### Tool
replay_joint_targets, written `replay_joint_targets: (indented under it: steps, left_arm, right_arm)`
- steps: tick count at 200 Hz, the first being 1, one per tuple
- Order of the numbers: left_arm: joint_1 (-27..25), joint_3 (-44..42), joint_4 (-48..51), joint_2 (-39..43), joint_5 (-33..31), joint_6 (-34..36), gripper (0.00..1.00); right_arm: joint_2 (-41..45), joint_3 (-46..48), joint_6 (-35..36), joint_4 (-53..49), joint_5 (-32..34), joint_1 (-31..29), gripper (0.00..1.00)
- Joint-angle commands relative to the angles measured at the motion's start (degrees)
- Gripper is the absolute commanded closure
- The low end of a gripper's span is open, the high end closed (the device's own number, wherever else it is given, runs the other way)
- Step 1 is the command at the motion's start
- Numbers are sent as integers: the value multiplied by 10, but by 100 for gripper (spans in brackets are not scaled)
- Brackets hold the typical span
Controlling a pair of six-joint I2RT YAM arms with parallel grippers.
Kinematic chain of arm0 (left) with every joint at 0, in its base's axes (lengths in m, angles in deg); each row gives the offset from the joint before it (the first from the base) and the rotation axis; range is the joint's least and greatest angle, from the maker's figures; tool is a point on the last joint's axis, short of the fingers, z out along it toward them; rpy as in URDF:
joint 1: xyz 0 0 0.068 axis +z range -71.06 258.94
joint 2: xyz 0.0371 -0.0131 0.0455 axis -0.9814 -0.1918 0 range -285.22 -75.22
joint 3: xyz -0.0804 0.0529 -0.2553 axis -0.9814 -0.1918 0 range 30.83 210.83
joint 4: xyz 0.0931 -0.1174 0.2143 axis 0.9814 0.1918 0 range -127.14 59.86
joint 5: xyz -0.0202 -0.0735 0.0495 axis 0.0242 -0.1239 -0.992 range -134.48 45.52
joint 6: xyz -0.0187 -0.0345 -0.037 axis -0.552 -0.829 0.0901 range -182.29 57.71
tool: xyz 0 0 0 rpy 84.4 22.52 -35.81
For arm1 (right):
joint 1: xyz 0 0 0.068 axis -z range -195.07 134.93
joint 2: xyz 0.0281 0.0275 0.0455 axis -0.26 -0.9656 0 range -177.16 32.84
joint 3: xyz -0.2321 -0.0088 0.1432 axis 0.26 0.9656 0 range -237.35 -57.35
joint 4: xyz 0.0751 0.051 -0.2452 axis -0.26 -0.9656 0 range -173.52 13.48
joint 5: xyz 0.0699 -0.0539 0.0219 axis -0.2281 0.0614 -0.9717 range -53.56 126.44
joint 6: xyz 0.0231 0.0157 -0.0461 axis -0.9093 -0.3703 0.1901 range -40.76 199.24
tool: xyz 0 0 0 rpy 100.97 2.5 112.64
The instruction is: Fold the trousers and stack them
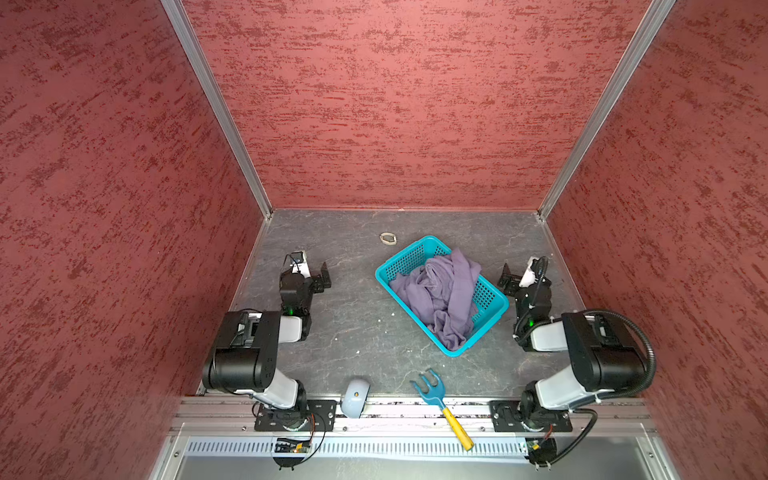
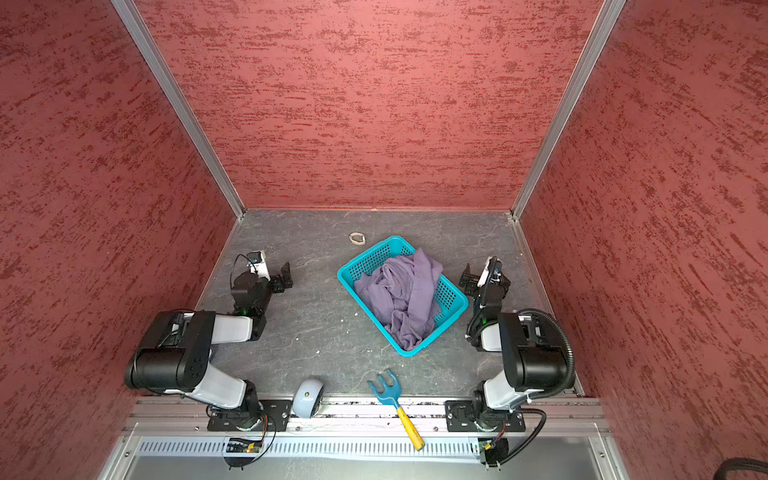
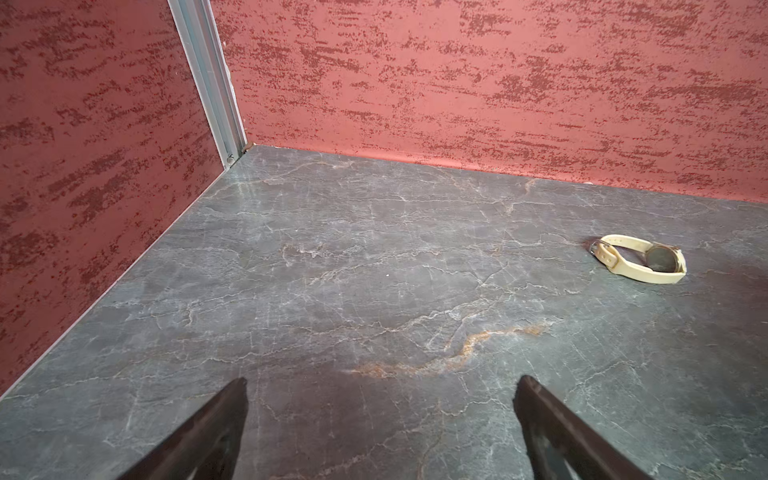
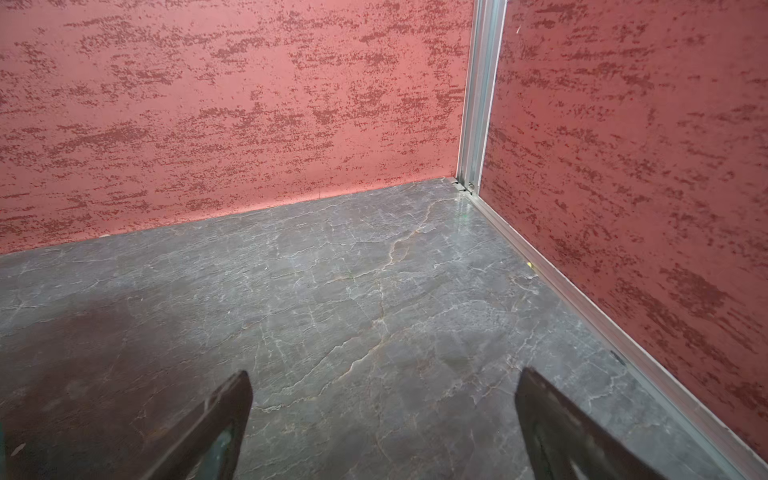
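Left tool point(image 1: 323, 275) and right tool point(image 1: 508, 279) each hung low over the grey marbled counter point(image 1: 353, 307), jaws spread wide and empty, arms folded at either side. One pair of trousers point(image 1: 440, 291), soft crumpled lavender cloth, lay heaped in one teal plastic mesh basket point(image 1: 405, 259), right of centre. One cream-strapped watch point(image 1: 388, 238) lay farther off; one blue plastic rake point(image 1: 432, 390) with a yellow handle sat at the near edge.

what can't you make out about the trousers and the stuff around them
- Trousers: bunched in the basket in both top views; their own folds hide waistband and leg ends. Neither wrist view shows them.
- Watch: dial unreadable, angled away in the left wrist view, tiny in the top views.
- Round white thing: too small to identify.
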Motion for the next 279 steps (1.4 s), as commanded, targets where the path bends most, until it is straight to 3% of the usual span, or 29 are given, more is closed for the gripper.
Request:
replay_joint_targets:
  steps: [1, 97, 120, 219, 234, 252, 263, 279]
  left_arm:
    - [-1, -5, -12, 1, -4, -3, 1]
    - [1, -5, -11, 1, 2, -4, 1]
    - [13, -6, -11, 4, 27, -9, 1]
    - [7, -4, -11, 3, 18, -6, 1]
    - [-9, 2, 5, 13, -20, 0, 0]
    - [-32, 5, 34, 48, -98, 4, 1]
    - [-56, 30, 100, 79, -171, 8, 1]
    - [-79, 73, 175, 111, -211, 16, 1]
  right_arm:
    - [1, 3, 3, 19, 0, -2, 1]
    - [2, 3, 3, 18, 0, -1, 1]
    - [2, 4, 3, 18, 0, -1, 1]
    - [4, 4, 4, 18, 0, -1, 1]
    - [9, 5, 3, 18, 5, -2, 1]
    - [79, -7, -4, -59, 22, -3, 1]
    - [132, -45, -36, -188, 44, -3, 1]
    - [169, -117, -85, -368, 66, -3, 1]
